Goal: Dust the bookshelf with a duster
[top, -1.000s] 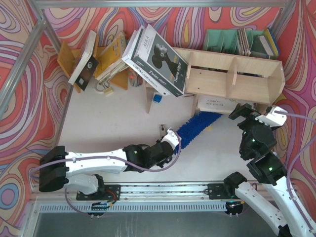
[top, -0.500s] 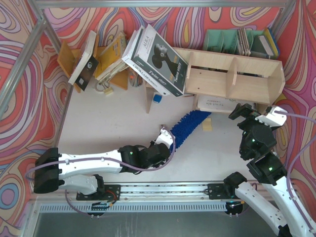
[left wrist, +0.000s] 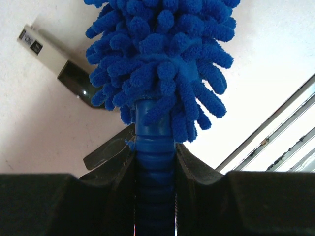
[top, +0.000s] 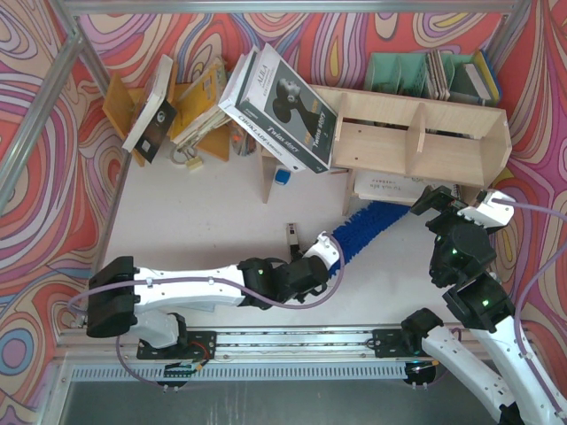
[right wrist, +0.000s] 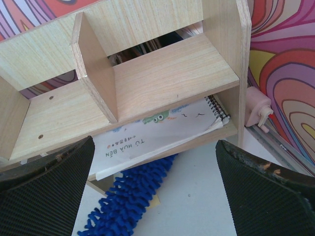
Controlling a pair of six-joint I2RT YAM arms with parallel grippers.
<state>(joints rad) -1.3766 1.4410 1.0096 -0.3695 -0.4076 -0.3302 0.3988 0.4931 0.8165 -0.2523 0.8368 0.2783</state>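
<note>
Two arms are in play, only one loaded: the duster (top: pixel 370 226) handle is clamped between the jaws of the left gripper (left wrist: pixel 155 157) (ribbed grip seated deep, no slack visible in the wrist view). The head lies diagonally on the table (top: pixel 204 212), its tip just at the lower front edge of the bookshelf (top: pixel 416 142), below the notebook (right wrist: pixel 162 129). The right gripper (right wrist: pixel 153 162) is spread wide, holding nothing, facing the right-hand bays. The step is judged to be getting the head off the table and onto the boards. The wrist should be raised first so the fibres are not dragged across the floor, then the head laid flat along a board and drawn slowly outward. The upper bays look bare and should be swept first. In the bottom bay light pressure is advised, since the notebook overhangs the edge and could be pulled out. The small tool (left wrist: pixel 54 59) sits near the handle, so the return stroke should be kept clear of it. The bookshelf could probably be steadied by the free arm.
</note>
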